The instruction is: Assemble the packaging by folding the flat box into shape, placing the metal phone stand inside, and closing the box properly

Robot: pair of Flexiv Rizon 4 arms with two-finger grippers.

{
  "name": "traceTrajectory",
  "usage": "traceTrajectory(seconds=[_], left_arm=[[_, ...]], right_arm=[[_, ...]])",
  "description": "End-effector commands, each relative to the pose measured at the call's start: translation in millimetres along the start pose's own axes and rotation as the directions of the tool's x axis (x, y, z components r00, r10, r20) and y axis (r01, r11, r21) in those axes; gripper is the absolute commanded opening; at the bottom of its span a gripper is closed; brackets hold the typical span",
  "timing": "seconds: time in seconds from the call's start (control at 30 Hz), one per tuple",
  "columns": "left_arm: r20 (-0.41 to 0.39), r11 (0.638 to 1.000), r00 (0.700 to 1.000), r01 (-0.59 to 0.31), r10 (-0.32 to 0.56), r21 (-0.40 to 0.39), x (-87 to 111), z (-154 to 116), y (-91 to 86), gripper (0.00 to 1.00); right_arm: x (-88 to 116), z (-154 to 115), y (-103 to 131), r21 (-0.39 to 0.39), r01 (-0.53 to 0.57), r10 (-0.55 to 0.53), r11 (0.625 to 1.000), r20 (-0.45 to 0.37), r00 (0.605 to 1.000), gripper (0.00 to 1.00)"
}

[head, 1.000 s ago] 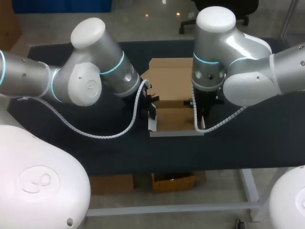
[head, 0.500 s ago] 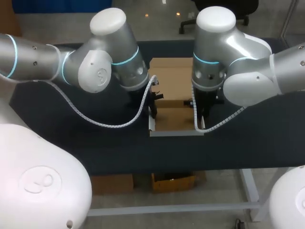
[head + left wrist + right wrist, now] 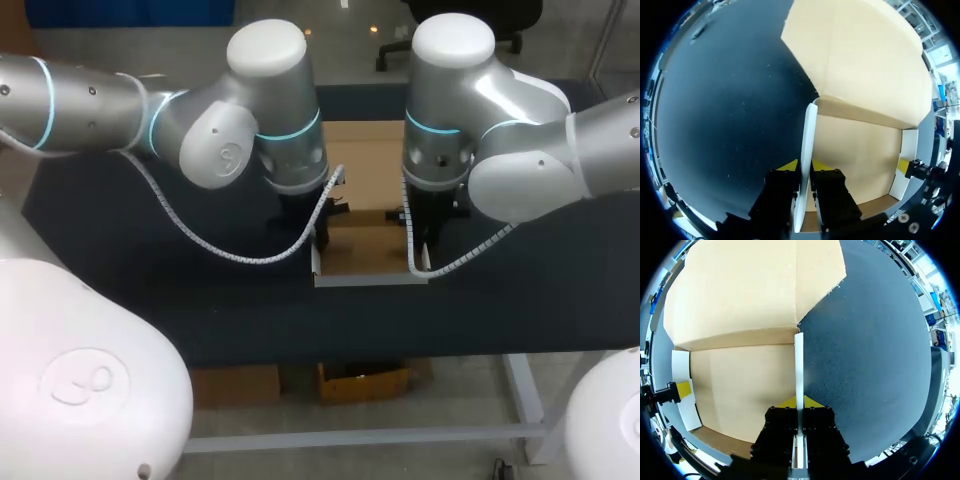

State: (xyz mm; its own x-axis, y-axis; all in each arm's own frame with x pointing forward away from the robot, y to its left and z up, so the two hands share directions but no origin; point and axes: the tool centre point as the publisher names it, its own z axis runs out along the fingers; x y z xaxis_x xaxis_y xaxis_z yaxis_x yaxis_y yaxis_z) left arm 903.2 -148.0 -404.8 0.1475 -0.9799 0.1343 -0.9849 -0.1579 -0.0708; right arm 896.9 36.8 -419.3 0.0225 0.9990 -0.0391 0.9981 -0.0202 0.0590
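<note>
The left arm (image 3: 250,130) stretched in from the nine o'clock side of the dark table (image 3: 200,310), a white coiled cable (image 3: 240,255) hanging below it. The left gripper (image 3: 318,235) pointed down at the nine o'clock edge of the cardboard box (image 3: 365,165), which sat near the table's middle.

In the left wrist view the left gripper (image 3: 805,167) had its yellow-tipped fingers (image 3: 789,165) pressed against both faces of the box's left wall (image 3: 807,140), clamping that white-edged flap upright. Just beside the wall lay the brown floor (image 3: 860,150) of the box. The lid panel (image 3: 860,55) lay flat on the table beyond it, toward the box's twelve o'clock.

At the box's three o'clock edge, the right wrist view showed the right gripper (image 3: 799,401) in the same pose. Its fingers (image 3: 812,402) were closed on the upright right wall (image 3: 799,360) from either side. The floor (image 3: 740,385) lay beside it, with bare table on its outer side. Across the floor, a yellow tip of the left gripper (image 3: 682,388) showed at the far wall.

In the head view the right gripper (image 3: 425,245) hung below the right arm (image 3: 470,120), which entered from three o'clock.
</note>
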Motion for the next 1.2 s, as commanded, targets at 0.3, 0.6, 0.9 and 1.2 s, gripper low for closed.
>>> traceTrajectory(seconds=[0.3, 0.6, 0.9, 1.2], left_arm=[[0.109, 1.0, 0.994, 0.009, -0.009, 0.004, -1.1, 4.0, 3.1, 0.14], [0.097, 1.0, 0.995, 0.011, -0.011, 0.0, -5.5, 5.4, 4.2, 0.0], [0.041, 1.0, 0.999, -0.011, 0.011, -0.002, -11.2, 5.8, 8.1, 0.0], [0.034, 0.999, 0.998, -0.045, 0.045, -0.002, -11.7, 0.1, 11.5, 0.0]], right_arm=[[1.4, 1.3, 0.2, 0.002, 0.001, -0.001, 1.0, 0.001, 1.0, 0.0], [1.4, 1.3, 0.2, 0.002, 0.001, -0.001, 1.0, 0.001, 1.0, 0.0], [1.4, 1.3, 0.2, 0.002, 0.001, -0.001, 1.0, 0.001, 1.0, 0.0], [2.9, -17.2, -1.0, -0.075, 0.043, -0.042, 0.996, 0.011, 0.999, 0.38]])
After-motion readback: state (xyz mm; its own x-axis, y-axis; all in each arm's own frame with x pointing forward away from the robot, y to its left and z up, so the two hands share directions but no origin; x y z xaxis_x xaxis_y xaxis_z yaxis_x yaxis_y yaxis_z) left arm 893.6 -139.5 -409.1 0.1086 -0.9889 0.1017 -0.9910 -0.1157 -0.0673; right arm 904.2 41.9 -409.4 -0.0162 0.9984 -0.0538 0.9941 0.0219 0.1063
